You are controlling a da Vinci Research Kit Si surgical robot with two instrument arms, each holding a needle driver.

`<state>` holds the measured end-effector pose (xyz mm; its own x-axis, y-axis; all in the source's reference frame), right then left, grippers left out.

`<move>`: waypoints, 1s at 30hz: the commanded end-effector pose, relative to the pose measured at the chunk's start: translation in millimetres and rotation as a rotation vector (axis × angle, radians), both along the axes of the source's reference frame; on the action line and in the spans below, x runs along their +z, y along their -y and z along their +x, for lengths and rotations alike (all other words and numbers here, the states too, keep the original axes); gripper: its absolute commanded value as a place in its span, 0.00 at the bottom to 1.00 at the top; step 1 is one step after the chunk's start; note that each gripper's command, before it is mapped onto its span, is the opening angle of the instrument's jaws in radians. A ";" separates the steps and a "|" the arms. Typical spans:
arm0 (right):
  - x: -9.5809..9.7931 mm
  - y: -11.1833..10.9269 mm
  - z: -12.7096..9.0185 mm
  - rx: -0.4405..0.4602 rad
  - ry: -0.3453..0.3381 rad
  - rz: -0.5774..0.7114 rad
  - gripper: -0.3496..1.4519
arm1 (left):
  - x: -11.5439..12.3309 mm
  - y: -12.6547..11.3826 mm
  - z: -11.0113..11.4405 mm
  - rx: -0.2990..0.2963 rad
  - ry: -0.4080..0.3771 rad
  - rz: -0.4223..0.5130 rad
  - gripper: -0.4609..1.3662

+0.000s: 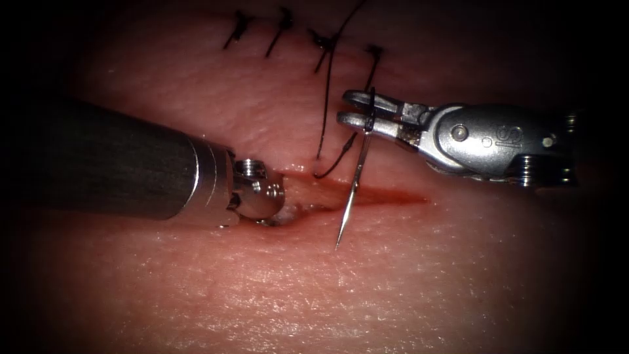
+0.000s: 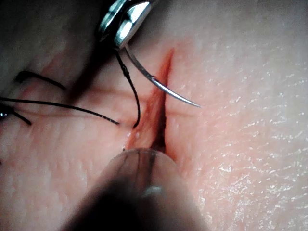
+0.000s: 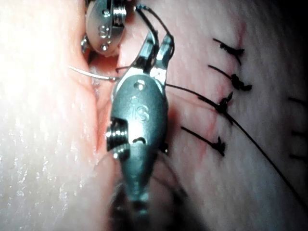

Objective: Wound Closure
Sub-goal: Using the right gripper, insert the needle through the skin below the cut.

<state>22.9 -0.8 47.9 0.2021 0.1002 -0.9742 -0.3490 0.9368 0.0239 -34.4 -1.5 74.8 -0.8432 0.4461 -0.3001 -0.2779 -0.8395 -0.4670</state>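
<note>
My right tool [image 1: 345, 108] comes in from the right, its jaws parted at the curved needle [image 1: 354, 187] near the thread end. The needle hangs down across the open cut [image 1: 386, 196], and its bare tip lies over the near side, outside the tissue [image 1: 393, 282]. In the left wrist view the needle [image 2: 163, 87] arcs over the cut [image 2: 159, 115] below the right tool [image 2: 122, 26]. Black thread [image 1: 325, 111] loops from the needle's end up past the stitches. My left tool [image 1: 278, 208] presses its tip into the cut's left end, where the tip is hidden.
Several black knotted stitches [image 1: 321, 46] run in a row on the far side of the open cut; they also appear as stitches [image 3: 226, 103] beside the right tool [image 3: 160, 43]. Red fluid lines the cut. The left tool's thick shaft [image 1: 118, 164] covers the left tissue.
</note>
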 end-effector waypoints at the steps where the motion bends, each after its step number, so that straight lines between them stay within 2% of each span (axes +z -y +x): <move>1: 0.0 -0.3 0.0 0.006 0.008 -0.027 0.00 | 0.0 0.0 0.0 0.000 0.008 -0.005 0.99; 7: 0.3 -0.4 0.4 0.004 0.013 -0.091 0.00 | -0.1 -0.2 0.1 -0.019 0.036 -0.022 0.99; 16: 1.3 -0.4 2.4 -0.005 0.051 -0.219 0.00 | -0.3 -0.4 0.1 -0.028 0.050 -0.026 0.99; 30: 2.8 0.8 2.7 -0.008 0.048 -0.255 0.00 | -0.5 -0.6 0.1 -0.034 0.066 -0.030 0.99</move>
